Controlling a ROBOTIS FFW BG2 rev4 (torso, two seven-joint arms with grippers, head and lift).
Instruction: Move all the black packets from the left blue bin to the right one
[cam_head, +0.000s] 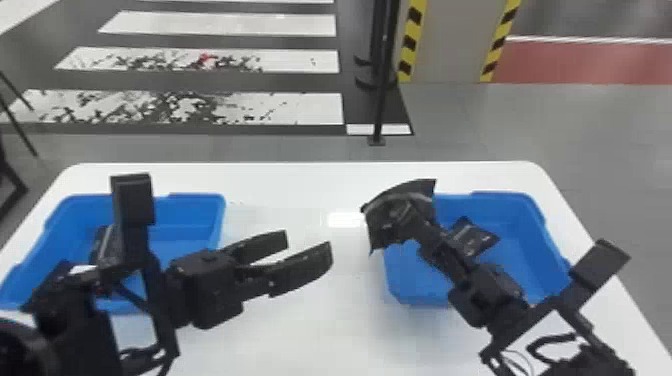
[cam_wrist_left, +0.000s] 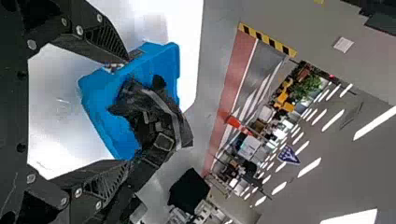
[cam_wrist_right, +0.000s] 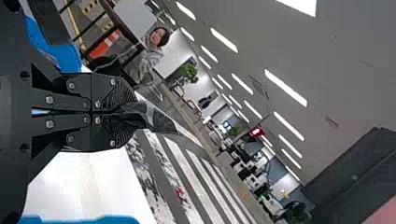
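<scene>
Okay, drop-off step, I'd say: right gripper (cam_wrist_right: 134, 112) pinching black packet (cam_head: 382, 227) by right bin's (cam_head: 505, 206) left edge; left gripper (cam_head: 307, 246) wide, empty. Next: center packet, release.

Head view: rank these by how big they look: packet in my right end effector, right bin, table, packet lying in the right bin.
1. Table
2. Right bin
3. Held packet
4. Packet in the bin, partly hidden

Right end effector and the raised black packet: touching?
Touching: right wrist view shows the right end effector clamping the black packet between its fingers.
</scene>
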